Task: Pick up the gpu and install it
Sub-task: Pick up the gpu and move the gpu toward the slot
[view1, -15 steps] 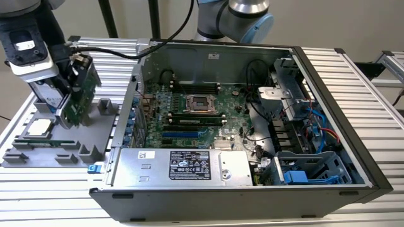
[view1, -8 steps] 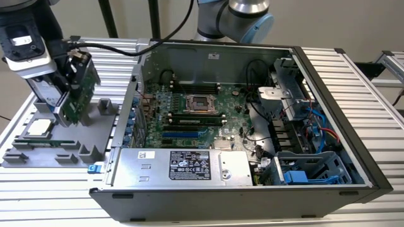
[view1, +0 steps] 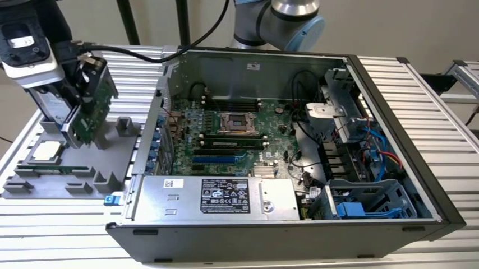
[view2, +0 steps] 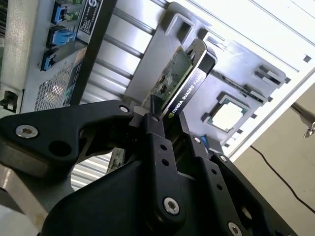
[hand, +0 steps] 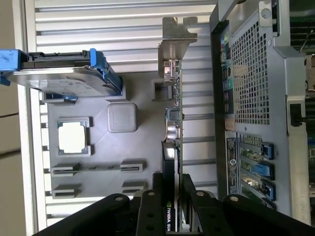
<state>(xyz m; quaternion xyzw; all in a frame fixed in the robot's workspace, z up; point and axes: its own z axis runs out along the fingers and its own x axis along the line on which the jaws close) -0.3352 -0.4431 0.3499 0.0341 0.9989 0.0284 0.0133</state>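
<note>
Green board, likely stiff, light and fragile, the gpu (view1: 96,109) stands on edge at the grey tray (view1: 56,180), to the exterior view's left of the computer case (view1: 262,240), with the gripper (view2: 167,116) clamped across its top edge, a sensible hold

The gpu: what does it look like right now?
The gpu is a thin green circuit card with a black strip along one edge and a silver metal bracket at one end. It stands on edge, clamped by the gripper, above the grey tray, outside the computer case. Whether it touches the tray, I cannot tell.
</note>
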